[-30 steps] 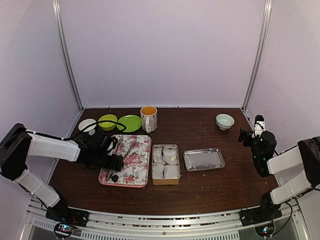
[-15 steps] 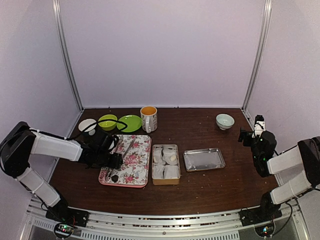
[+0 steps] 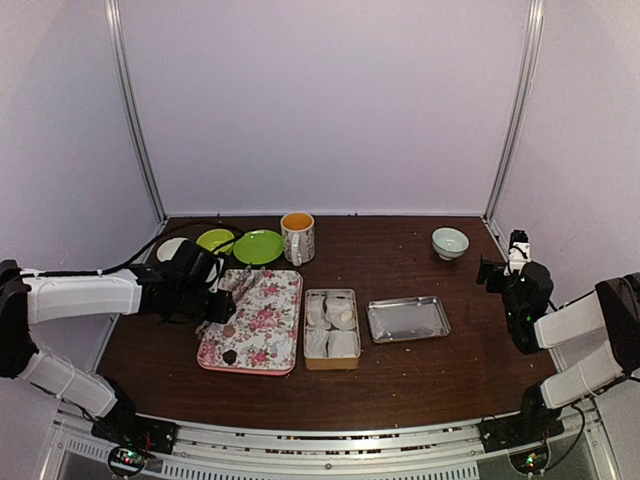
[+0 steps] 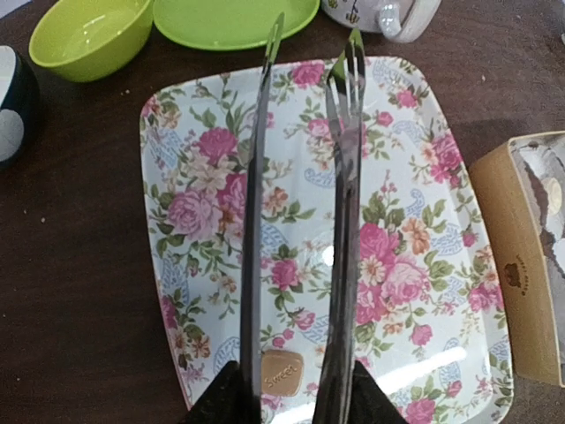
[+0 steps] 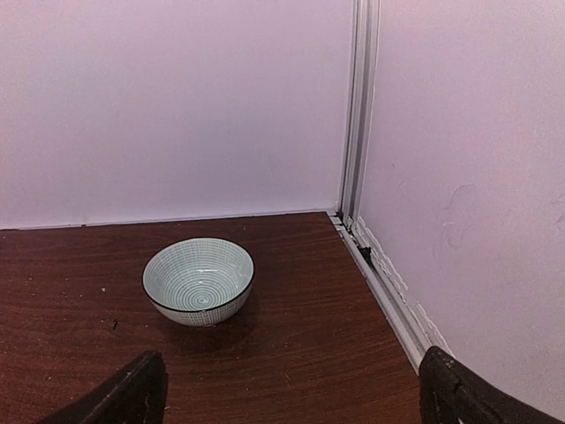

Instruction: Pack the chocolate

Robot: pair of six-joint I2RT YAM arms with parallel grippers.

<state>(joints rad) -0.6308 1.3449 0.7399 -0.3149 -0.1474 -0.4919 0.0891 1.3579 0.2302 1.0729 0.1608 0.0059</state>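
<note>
The chocolate [image 3: 229, 355], a tiny dark lump, lies on the near end of the floral tray [image 3: 272, 338]. It is out of the left wrist view. My left gripper [image 3: 213, 305] hovers over the tray's left side, shut on metal tongs [image 4: 344, 177] whose two arms stand apart over the tray [image 4: 415, 265]. A small tan square sweet [image 4: 282, 373] lies on the tray between the tong arms, close to the left gripper [image 4: 296, 397]. My right gripper [image 3: 492, 272] is open and empty at the far right, also shown in the right wrist view [image 5: 291, 408].
A tan tin [image 3: 331, 328] of white wrapped cakes sits right of the tray, with a metal lid [image 3: 408, 319] beside it. A mug [image 3: 297, 236], green plate [image 3: 258, 246], green bowl [image 3: 215, 240] and a dark-and-white bowl [image 3: 170, 250] stand behind. A pale bowl [image 5: 199, 281] is back right.
My left arm has risen, carrying the tongs away from the chocolate, which stays on the tray. The right arm has not moved.
</note>
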